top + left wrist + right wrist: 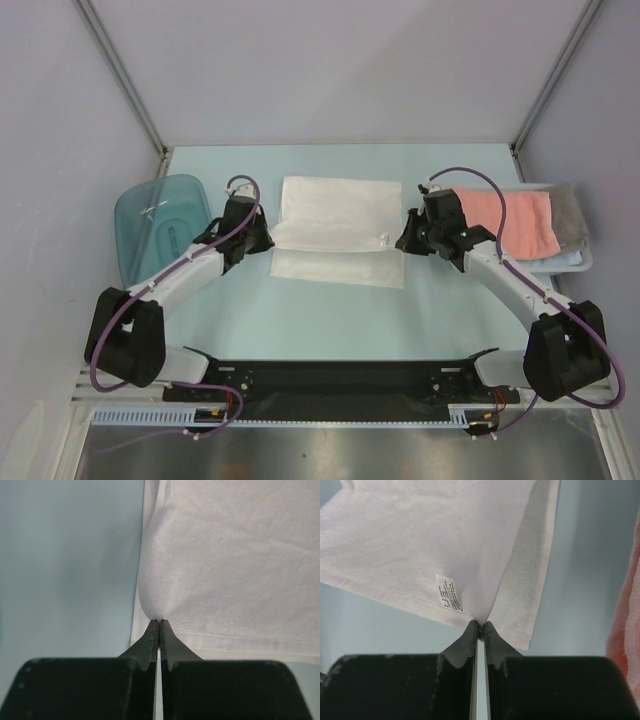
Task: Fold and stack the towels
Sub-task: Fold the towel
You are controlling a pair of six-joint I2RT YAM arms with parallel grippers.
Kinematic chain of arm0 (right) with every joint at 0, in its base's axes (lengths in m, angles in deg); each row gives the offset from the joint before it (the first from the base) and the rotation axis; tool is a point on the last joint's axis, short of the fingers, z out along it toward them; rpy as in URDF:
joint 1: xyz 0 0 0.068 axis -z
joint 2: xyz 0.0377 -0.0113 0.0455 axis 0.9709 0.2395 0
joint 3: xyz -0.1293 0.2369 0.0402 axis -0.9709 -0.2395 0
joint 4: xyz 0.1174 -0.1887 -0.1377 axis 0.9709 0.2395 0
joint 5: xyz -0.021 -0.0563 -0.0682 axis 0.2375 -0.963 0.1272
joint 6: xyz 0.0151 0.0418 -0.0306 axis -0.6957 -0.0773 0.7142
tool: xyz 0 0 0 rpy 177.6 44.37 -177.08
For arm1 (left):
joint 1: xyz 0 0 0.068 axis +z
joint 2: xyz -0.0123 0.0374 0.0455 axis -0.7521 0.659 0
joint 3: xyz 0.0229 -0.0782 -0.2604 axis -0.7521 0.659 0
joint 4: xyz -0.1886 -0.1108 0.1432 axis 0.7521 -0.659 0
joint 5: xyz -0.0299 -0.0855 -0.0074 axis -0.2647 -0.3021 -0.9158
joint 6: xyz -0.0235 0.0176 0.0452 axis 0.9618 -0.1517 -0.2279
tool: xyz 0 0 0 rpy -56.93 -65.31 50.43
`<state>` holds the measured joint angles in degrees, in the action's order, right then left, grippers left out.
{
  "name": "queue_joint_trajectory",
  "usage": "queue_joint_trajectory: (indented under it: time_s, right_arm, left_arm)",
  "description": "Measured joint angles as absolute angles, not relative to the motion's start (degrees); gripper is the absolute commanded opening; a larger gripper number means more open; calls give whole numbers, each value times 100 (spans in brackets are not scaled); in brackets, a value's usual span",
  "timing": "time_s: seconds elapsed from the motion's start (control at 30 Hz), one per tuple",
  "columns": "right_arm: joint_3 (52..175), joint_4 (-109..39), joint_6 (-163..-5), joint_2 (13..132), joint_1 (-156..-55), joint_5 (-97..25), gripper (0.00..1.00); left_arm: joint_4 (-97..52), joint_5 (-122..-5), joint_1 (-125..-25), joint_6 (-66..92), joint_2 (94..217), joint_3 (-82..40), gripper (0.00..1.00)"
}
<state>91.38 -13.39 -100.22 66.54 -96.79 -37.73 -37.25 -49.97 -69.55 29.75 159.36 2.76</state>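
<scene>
The left gripper (159, 621) has its fingers (150, 640) pressed together on a pinch of the white towel (235, 555), right at the cloth's side edge, and the right gripper (480, 623) pinches the opposite side in the same way, its tips closed on a fold of cloth just beside the small printed label (449, 593). Between the two grippers the towel lies spread on the table (330, 320), an upper layer held at both ends and a strip of lower layer showing on the side nearer the arm bases. The step in hand looks like the first fold of this towel, roughly halfway over. The next move calls for both arms to carry the held edge together, level and taut, until it lines up with the layer below, then let go. Out past the right fingers sit the pink towel and the grey towel, piled together in a light blue tub; beyond the left fingers lies a blue tub (160, 215). Counted: three towels, one of each colour, two tubs, two grippers
</scene>
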Motion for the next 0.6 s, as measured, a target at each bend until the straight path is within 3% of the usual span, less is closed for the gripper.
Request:
queue_joint_trajectory:
  time_s: [0.6]
  right_arm:
    - [8569,-1443,-10151,6514,-9858,-3908,0]
  left_arm:
    - [-3591,-5004,-6966,2986,15799,671,0]
